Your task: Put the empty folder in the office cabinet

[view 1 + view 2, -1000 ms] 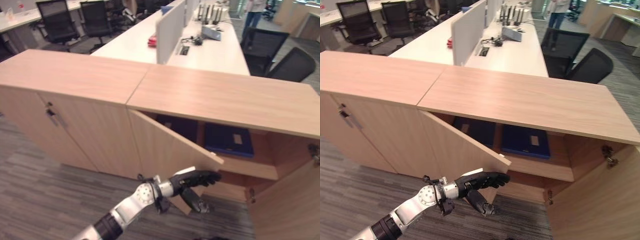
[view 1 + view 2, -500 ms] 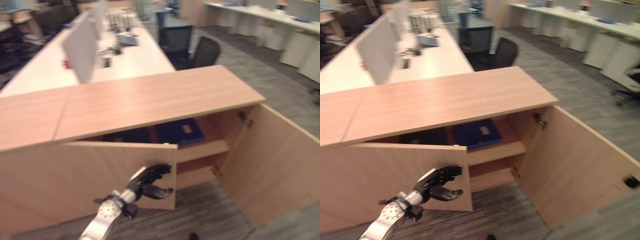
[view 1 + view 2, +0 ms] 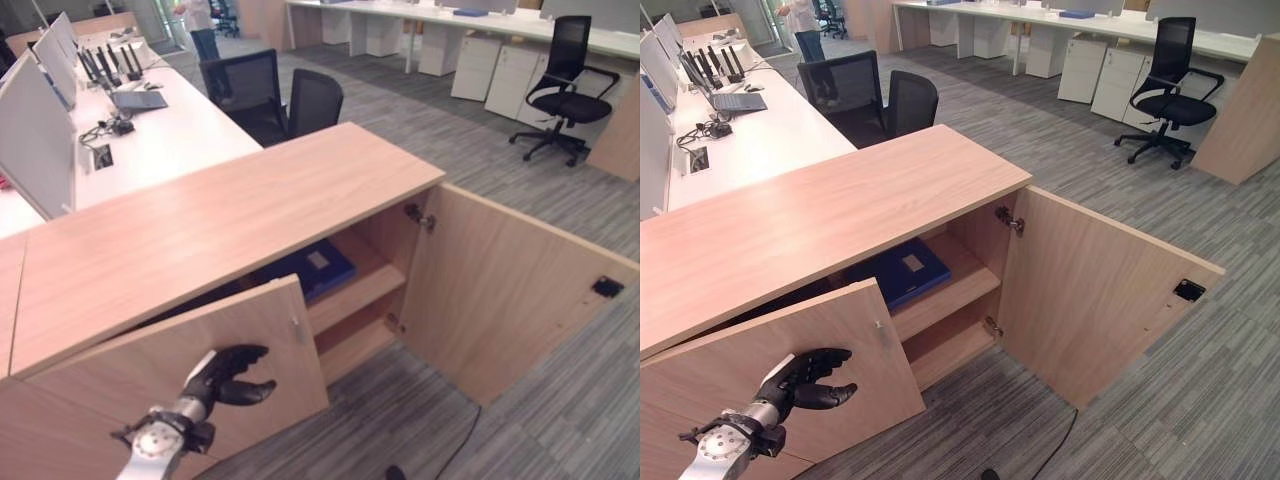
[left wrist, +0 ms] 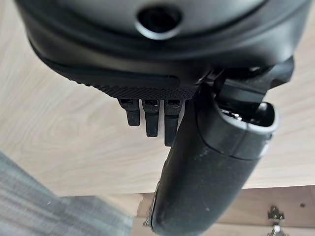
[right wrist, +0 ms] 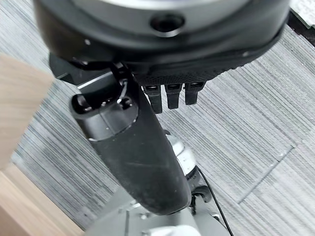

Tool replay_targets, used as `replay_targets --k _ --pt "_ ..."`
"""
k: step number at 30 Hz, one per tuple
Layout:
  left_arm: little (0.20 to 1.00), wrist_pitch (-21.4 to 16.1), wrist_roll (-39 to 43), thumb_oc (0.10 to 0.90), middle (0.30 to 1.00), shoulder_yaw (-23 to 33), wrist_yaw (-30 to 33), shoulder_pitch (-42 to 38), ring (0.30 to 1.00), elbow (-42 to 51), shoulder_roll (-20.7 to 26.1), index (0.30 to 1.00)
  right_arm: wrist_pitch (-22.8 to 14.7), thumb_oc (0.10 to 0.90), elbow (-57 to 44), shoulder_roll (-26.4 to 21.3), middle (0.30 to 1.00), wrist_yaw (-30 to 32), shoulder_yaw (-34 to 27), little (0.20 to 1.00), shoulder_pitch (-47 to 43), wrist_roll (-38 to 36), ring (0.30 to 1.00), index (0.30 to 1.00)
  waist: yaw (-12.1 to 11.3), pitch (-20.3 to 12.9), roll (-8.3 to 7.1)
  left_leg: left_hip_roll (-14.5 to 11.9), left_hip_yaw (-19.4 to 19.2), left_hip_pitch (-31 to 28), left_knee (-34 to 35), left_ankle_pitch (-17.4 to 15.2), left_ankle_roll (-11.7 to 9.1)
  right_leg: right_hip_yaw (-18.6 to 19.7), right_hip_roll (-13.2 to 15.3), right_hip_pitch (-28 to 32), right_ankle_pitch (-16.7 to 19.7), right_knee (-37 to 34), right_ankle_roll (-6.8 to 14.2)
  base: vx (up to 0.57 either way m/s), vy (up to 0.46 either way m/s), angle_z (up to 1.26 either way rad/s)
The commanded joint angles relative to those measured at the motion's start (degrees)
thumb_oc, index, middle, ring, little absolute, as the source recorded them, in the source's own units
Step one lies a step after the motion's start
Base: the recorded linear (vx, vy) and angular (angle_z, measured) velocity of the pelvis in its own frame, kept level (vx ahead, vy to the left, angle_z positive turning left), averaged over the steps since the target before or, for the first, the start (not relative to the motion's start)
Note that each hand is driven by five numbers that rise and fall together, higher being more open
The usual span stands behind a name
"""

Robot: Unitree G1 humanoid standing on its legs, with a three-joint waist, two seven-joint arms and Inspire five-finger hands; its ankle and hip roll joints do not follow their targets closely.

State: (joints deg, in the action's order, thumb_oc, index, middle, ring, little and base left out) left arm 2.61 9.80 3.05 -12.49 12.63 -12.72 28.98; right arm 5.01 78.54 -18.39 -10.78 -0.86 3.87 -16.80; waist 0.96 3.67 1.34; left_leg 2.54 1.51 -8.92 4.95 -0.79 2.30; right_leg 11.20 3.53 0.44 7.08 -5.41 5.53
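While our left hand (image 3: 222, 373) sits against the front face of the left cabinet door (image 3: 180, 385), its fingers (image 4: 150, 117) are extended and loosely bent, thumb apart, gripping nothing. In the left wrist view the fingertips point down the wood panel, close to or touching it; we can't tell which. The door's far edge, past the fingertips, stands ajar from the cabinet (image 3: 830, 215).

Beyond that edge, well past the fingertips, we see the blue folder (image 3: 902, 270) lying flat on the upper shelf (image 3: 965, 280) inside the open compartment, under the cabinet top. A lower shelf (image 3: 352, 338) sits beneath it.

Further right, the right cabinet door (image 3: 1095, 295) is swung wide open, its hinges (image 3: 1009, 221) visible at the cabinet side.

Our right hand (image 5: 142, 147) shows in its own wrist view over grey carpet (image 5: 236, 128); fingers (image 5: 170, 96) straight-ish and relaxed, thumb out, holding nothing.

Behind the cabinet: a white desk (image 3: 150, 135) with a laptop (image 3: 138, 98), black chairs (image 3: 270, 95), and a person (image 3: 200, 18) standing at the far end.
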Motion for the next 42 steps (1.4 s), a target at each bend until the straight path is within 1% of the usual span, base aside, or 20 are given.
replay_targets --k 1,4,5,9,11,12,13,14,15,16,18,20,22,23,25,26,33,35,38,42 --pt "0.900 -4.5 -0.8 0.800 0.900 6.4 5.1 -6.4 0.900 1.7 5.2 0.900 -1.3 0.800 1.7 -1.3 0.900 0.4 -0.9 0.900 -2.4 -5.0 0.900 0.900 0.8 -3.6 -1.28 -1.1 -2.1 2.3 -0.5 -3.5 -1.9 -2.8 0.9 -0.1 -3.1 1.8 3.9 -0.03 0.066 -0.24" --pt "0.900 -4.7 -1.0 0.800 0.900 7.0 6.1 -6.5 0.900 0.5 4.9 0.900 -2.3 0.800 -1.3 -2.4 0.900 1.9 -3.9 0.900 -3.7 -9.5 0.900 0.900 1.7 -3.6 -1.75 -0.7 -3.8 2.3 -0.3 -3.8 -1.4 -2.6 1.4 -1.3 -2.1 1.6 4.9 -0.04 0.069 -0.27" --pt "0.900 -4.7 -1.0 0.800 0.900 7.0 6.1 -6.6 0.900 0.4 4.9 0.900 -2.2 0.800 -1.4 -2.4 0.900 2.0 -3.9 0.900 -3.6 -9.5 0.900 0.900 1.6 -3.6 -1.73 -0.7 -3.9 2.4 -0.3 -3.8 -1.4 -2.5 1.4 -1.4 -2.1 1.6 4.9 -0.04 0.048 -0.32" --pt "0.900 -4.9 -1.4 0.800 0.900 7.2 7.2 -6.2 0.900 -0.5 5.3 0.900 -3.7 0.800 -8.4 -7.2 0.900 4.4 -5.7 0.900 -5.8 -10.5 0.900 0.900 2.3 -3.4 -2.52 -0.5 -5.6 2.2 -0.2 -4.3 -0.8 -2.3 1.7 -2.3 -1.4 1.6 5.7 -0.04 0.035 -0.28" --pt "0.900 -5.2 -1.5 0.800 0.900 7.4 8.0 -6.1 0.900 -1.4 5.4 0.900 -4.1 0.800 -14.3 -11.3 0.900 5.5 -6.6 0.900 -6.7 -9.7 0.900 0.900 2.7 -3.2 -3.00 -0.4 -6.5 2.1 -0.2 -4.5 -0.6 -2.2 1.8 -2.8 -1.0 1.7 6.1 -0.04 0.029 -0.31" --pt "0.900 -5.5 -1.3 0.800 0.900 7.8 8.8 -5.9 0.900 -2.4 5.3 0.900 -4.8 0.800 -20.4 -15.3 0.900 6.4 -7.8 0.900 -7.1 -8.9 0.900 0.900 3.1 -2.9 -3.58 -0.3 -7.3 1.9 -0.2 -4.7 -0.3 -2.2 1.9 -3.2 -0.7 1.7 6.4 -0.03 0.023 -0.48" --pt "0.900 -5.6 -1.3 0.800 0.900 7.7 8.9 -5.9 0.900 -2.5 5.2 0.900 -4.6 0.800 -20.7 -15.3 0.900 6.5 -8.0 0.900 -6.9 -8.8 0.900 0.900 2.9 -2.9 -3.47 -0.3 -7.4 1.9 -0.2 -4.7 -0.3 -2.1 1.8 -3.2 -0.7 1.7 6.4 -0.02 0.025 -0.48" --pt "0.900 -5.8 -1.5 0.800 0.900 9.0 9.5 -5.0 0.900 -3.2 6.4 0.900 -4.1 0.800 -30.3 -22.9 0.900 6.1 -11.0 0.900 -7.1 -10.8 0.900 0.900 3.7 -2.7 -4.15 -0.4 -7.9 1.6 -0.2 -5.0 -0.4 -2.2 1.7 -3.1 -0.7 1.7 6.6 -0.01 0.020 -0.25" --pt "0.900 -5.9 -2.4 0.800 0.900 8.8 9.9 -4.1 0.900 -2.8 4.6 0.900 -5.2 0.800 -38.9 -20.9 0.900 9.8 -9.3 0.900 -5.2 -5.4 0.900 0.900 3.9 -2.3 -4.06 -0.4 -8.4 1.3 -0.3 -5.2 -0.2 -2.0 1.6 -3.2 -0.5 1.8 6.6 -0.04 0.029 -0.28" --pt "0.900 -5.2 -3.1 0.800 0.900 9.6 10.3 -1.9 0.900 -2.5 2.9 0.900 -5.0 0.800 -49.7 -15.1 0.900 11.1 -9.2 0.900 -2.2 -1.3 0.900 0.900 4.1 -2.2 -4.14 -0.3 -9.2 1.4 -0.2 -4.9 -0.1 -1.5 1.6 -3.8 0.1 1.8 6.5 -0.04 0.049 -0.32" --pt "0.900 -5.4 -3.2 0.800 0.900 9.8 10.6 -1.9 0.900 -3.9 2.2 0.900 -6.2 0.800 -48.7 -11.5 0.900 12.2 -10.6 0.900 0.1 -0.2 0.900 0.900 4.1 -2.2 -3.69 -0.1 -9.4 1.1 -0.2 -5.4 0.4 -1.7 1.7 -3.6 -0.3 1.7 6.4 0.00 0.049 -0.44" --pt "0.900 -6.0 -3.6 0.800 0.900 8.6 11.3 -3.2 0.900 -5.0 2.8 0.900 -7.9 0.800 -43.7 -11.5 0.900 14.3 -11.5 0.900 -1.6 -0.8 0.900 0.900 3.6 -2.5 -3.99 -0.1 -9.1 0.9 -0.1 -5.6 0.4 -2.4 1.9 -3.3 -0.5 1.6 6.4 0.03 0.004 -0.24" --pt "0.900 -6.0 -3.6 0.800 0.900 8.2 11.6 -3.8 0.900 -5.2 2.9 0.900 -8.4 0.800 -42.1 -12.2 0.900 14.7 -11.3 0.900 -2.7 -1.0 0.900 0.900 3.5 -2.4 -4.14 -0.1 -8.9 0.9 -0.1 -5.5 0.4 -2.6 2.0 -3.3 -0.5 1.5 6.4 0.01 -0.005 -0.04" --pt "0.900 -5.9 -3.5 0.800 0.900 8.1 11.4 -3.8 0.900 -4.9 3.0 0.900 -8.6 0.800 -43.9 -14.4 0.900 14.5 -11.3 0.900 -3.7 -0.5 0.900 0.900 3.3 -2.2 -4.47 -0.1 -8.6 0.9 -0.1 -5.5 0.3 -3.2 2.2 -3.1 -0.5 1.4 6.3 0.01 -0.022 0.10" --pt "0.900 -6.0 -3.0 0.800 0.900 7.9 11.0 -3.7 0.900 -5.0 3.0 0.900 -9.1 0.800 -44.6 -15.9 0.900 14.3 -11.8 0.900 -4.2 -1.0 0.900 0.900 3.1 -2.1 -4.76 -0.2 -8.4 0.9 -0.1 -5.5 0.2 -3.5 2.3 -2.9 -0.5 1.2 6.3 0.01 -0.027 0.09" --pt "0.900 -6.0 -2.3 0.800 0.900 7.5 10.5 -3.6 0.900 -5.2 2.9 0.900 -9.4 0.800 -45.0 -17.9 0.900 13.9 -12.0 0.900 -5.2 -1.4 0.900 0.900 2.9 -2.1 -5.02 -0.3 -8.2 0.9 -0.1 -5.5 0.1 -4.0 2.4 -2.8 -0.7 1.1 6.2 0.00 0.000 0.00" --pt "0.900 -6.2 -1.4 0.800 0.900 5.6 9.6 -2.5 0.900 -5.1 1.7 0.900 -10.0 0.800 -45.7 -21.1 0.900 13.8 -12.0 0.900 -7.2 -1.8 0.900 0.900 2.3 -2.0 -5.29 -0.4 -7.5 0.8 -0.1 -5.5 0.0 -5.1 2.7 -2.1 -1.1 0.9 6.2 0.01 -0.017 0.07" --pt "0.900 -6.2 -0.6 0.800 0.900 3.2 8.6 -1.3 0.900 -5.2 0.4 0.900 -10.4 0.800 -45.6 -23.5 0.900 13.5 -11.2 0.900 -9.6 -2.6 0.900 0.900 1.5 -2.0 -5.41 -0.5 -6.8 0.7 -0.1 -5.4 -0.1 -5.8 2.7 -1.6 -1.6 0.9 6.0 0.01 -0.023 0.14" --pt "0.900 -6.2 -0.3 0.800 0.900 2.7 8.4 -1.3 0.900 -5.5 0.1 0.900 -10.5 0.800 -45.3 -24.2 0.900 13.5 -10.7 0.900 -10.6 -2.7 0.900 0.900 1.4 -2.0 -5.37 -0.5 -6.6 0.7 -0.1 -5.4 -0.1 -6.0 2.8 -1.4 -1.7 0.9 6.0 0.00 -0.020 0.09" --pt "0.900 -6.4 1.5 0.800 0.900 1.0 8.2 -1.2 0.900 -5.7 0.0 0.900 -10.8 0.800 -42.4 -27.6 0.900 14.3 -10.0 0.900 -13.6 -3.6 0.900 0.900 0.6 -1.9 -5.40 -0.7 -5.8 0.6 -0.1 -5.3 -0.4 -7.0 2.9 -0.9 -2.2 0.9 5.7 0.01 -0.026 0.10"
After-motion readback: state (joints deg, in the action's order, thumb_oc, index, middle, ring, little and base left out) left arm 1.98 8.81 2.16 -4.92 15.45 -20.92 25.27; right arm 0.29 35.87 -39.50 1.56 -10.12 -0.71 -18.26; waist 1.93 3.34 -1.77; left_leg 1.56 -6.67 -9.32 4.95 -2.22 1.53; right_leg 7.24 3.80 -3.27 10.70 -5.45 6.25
